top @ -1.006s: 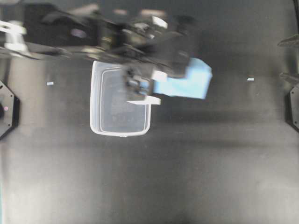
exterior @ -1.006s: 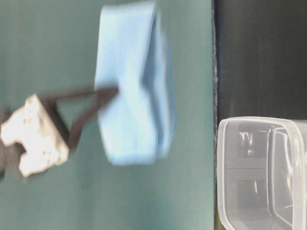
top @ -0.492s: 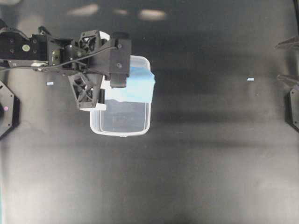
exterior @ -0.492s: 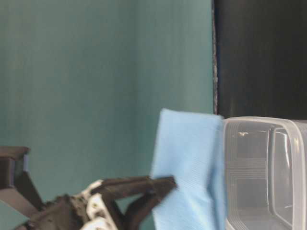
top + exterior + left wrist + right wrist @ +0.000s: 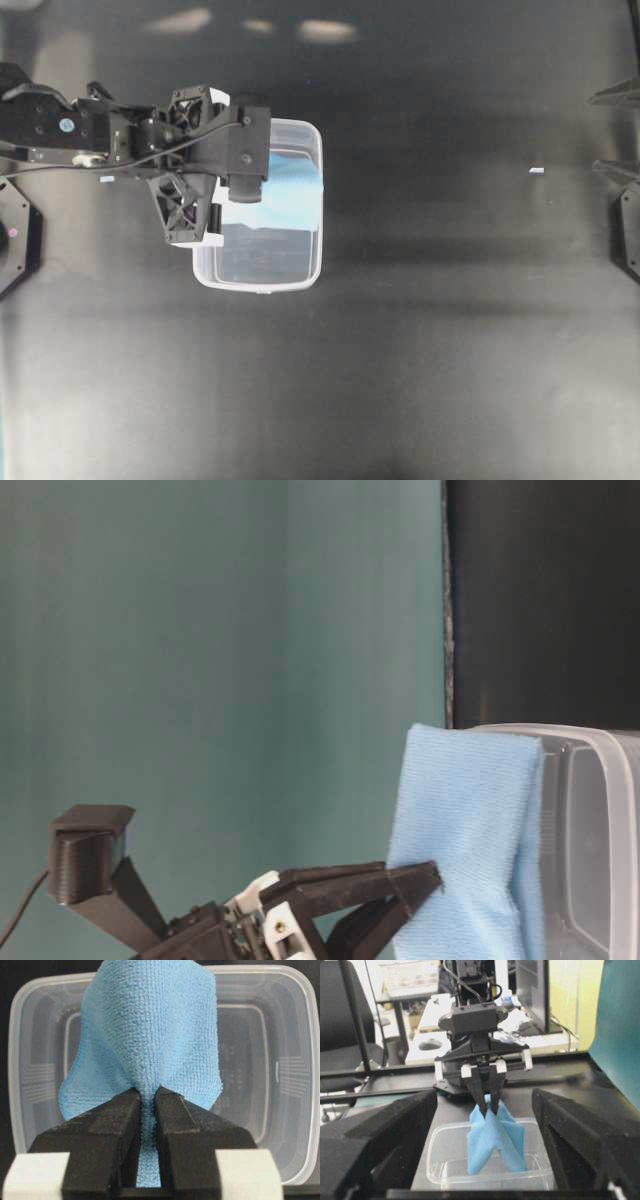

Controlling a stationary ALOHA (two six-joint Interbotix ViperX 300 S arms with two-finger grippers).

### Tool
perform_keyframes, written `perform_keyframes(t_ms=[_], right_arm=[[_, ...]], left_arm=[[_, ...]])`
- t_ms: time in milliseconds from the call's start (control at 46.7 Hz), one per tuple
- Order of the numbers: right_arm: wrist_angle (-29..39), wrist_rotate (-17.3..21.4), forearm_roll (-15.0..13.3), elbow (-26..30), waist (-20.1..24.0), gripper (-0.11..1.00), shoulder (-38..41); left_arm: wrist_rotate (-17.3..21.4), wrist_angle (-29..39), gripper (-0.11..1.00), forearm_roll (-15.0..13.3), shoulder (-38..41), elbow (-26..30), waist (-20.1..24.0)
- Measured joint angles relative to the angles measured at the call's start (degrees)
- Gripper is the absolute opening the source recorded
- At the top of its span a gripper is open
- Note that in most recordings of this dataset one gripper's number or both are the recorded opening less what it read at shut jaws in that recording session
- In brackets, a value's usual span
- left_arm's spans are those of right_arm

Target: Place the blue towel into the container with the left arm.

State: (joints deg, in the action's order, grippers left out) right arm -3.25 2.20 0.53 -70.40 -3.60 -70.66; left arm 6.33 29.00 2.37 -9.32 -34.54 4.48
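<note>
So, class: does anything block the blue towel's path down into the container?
Nothing visible does. The blue towel hangs pinched in the left tool directly over the open container, its lower end already dipping inside, and the container holds nothing else.

Towel (image 5: 493,1142) hanging from left claw (image 5: 488,1105), lower part inside container (image 5: 440,1160).

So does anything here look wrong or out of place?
Nothing stands out. The towel hangs bunched from the left fingers, pinched at a fold, over the tub, its lower end already inside. The tub sits flat; nothing looks spilled or damaged.
</note>
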Motion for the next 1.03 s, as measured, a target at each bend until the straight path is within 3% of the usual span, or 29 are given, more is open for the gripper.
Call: perform_keyframes(t_ms=[278,492,599,749,1027], right_arm=[[-0.09,0.00,0.00,0.09,-0.09,0.74,0.00],[-0.18,-0.09,0.00,0.09,0.00,0.74,0.00],[-0.18,0.00,0.00,0.00,-0.09,0.74,0.00],[-0.26,-0.09,0.00,0.00,-0.09,0.74,0.00],[-0.26,0.00,0.00,0.00,-0.09,0.74,0.00]], left_arm=[[-2.02,-2.29,0.09,0.00,0.88,-1.32,0.09],[-2.11,-4.22,0.71,0.09,1.23,-2.55,0.09],[-2.11,-4.39,0.90,0.09,1.05,-2.46,0.18],[-2.11,-4.39,0.87,0.00,-1.85,-1.58,0.26],[-4.13,-4.66,0.88,0.09,-17.84,-1.32,0.09]])
